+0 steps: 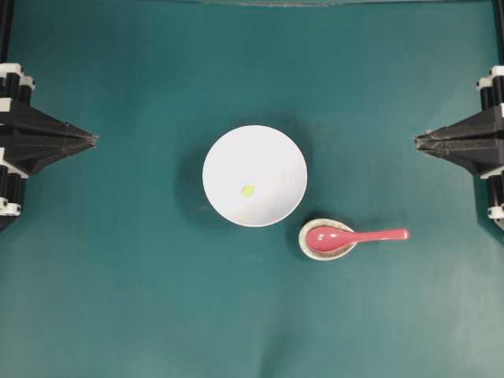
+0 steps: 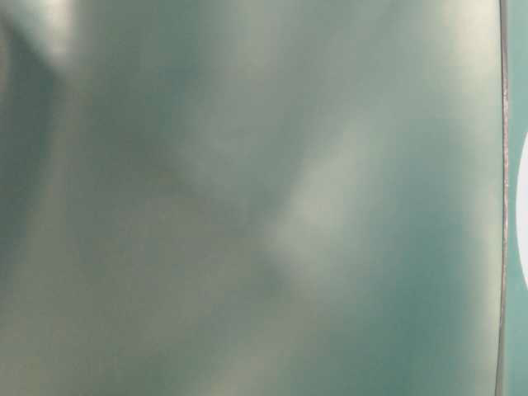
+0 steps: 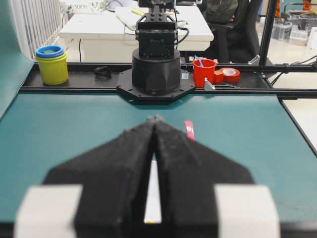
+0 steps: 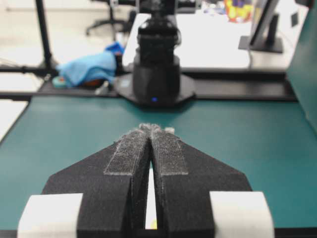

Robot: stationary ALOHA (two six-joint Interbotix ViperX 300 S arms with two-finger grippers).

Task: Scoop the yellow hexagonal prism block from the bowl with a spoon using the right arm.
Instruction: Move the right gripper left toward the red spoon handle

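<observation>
One tiny bright yellow hexagonal prism block (image 1: 247, 190) sits inside the large round plain white bowl (image 1: 272, 150), slightly left of the bowl's middle, at mid-table. Too small to read any long axis or facing on it. Just beside the bowl's lower right rim, the glossy pink-red soup spoon (image 1: 354, 235) lies with its scoop resting in a small speckled off-white oval dish (image 1: 305, 244), probably a rest that keeps the handle raised and easy to pinch. Spoon's long axis runs left-right in the overhead view, scoop left toward the bowl, handle pointing right toward the right arm's side, which suits a right-arm pickup. Right gripper (image 1: 418, 142) sits at the right edge, well apart from the spoon, fingers pressed together, holding nothing. Left gripper (image 1: 94, 139) at the left edge, likewise closed and empty. Green table mat (image 1: 142, 315) under everything. Task not yet started, by my read; spoon grab comes first.
</observation>
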